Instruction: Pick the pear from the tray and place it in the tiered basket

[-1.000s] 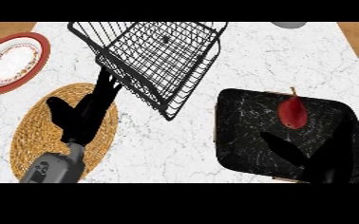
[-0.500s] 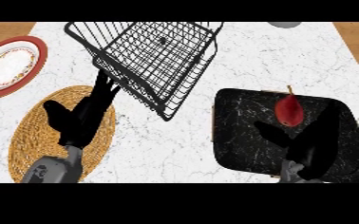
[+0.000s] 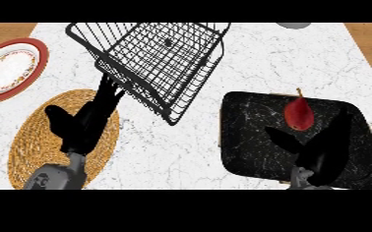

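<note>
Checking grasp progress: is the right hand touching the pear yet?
Apart. The head view shows the open right hand over the black tray, with a strip of tray surface visible between its fingers and the red pear.

White marbled counter. Wire basket at twelve o'clock, red-rimmed plate at ten, woven mat at eight, black tray at four.
</note>
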Robot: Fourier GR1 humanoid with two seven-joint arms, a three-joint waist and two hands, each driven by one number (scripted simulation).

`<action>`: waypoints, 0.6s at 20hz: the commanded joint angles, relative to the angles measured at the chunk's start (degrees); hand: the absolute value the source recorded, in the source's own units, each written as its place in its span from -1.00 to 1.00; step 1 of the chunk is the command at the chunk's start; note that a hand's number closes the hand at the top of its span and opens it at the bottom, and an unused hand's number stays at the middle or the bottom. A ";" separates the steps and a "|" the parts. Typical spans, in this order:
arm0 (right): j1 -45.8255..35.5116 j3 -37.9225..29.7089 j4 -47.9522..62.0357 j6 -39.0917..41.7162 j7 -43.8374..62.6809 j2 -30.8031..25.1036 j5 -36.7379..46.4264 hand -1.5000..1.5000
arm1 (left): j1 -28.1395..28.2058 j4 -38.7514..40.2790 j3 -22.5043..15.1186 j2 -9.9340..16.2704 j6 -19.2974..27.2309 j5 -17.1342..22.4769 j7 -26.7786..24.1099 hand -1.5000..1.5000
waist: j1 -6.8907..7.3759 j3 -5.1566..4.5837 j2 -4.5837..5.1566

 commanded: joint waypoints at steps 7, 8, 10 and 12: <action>-4.32 -8.79 7.60 -5.66 -2.01 -0.26 -7.92 -1.00 | -2.82 0.95 2.07 -0.36 -1.83 0.41 5.42 0.00 | -0.25 -0.31 0.68; -5.49 -6.20 10.43 -7.24 -0.56 0.00 -7.79 -1.00 | -2.89 3.92 0.55 -3.08 0.10 -2.31 3.01 0.00 | -0.24 -0.32 0.73; -5.43 -5.47 9.81 -8.70 0.94 0.00 -6.14 -1.00 | -1.85 3.20 1.65 -2.79 -1.64 -1.71 1.74 0.00 | -0.24 -0.34 0.67; -6.15 -10.04 7.86 -5.20 -2.05 -0.52 -9.93 -1.00 | -1.45 5.69 1.95 -2.60 -2.29 -2.44 -0.24 0.00 | -0.50 -0.35 0.69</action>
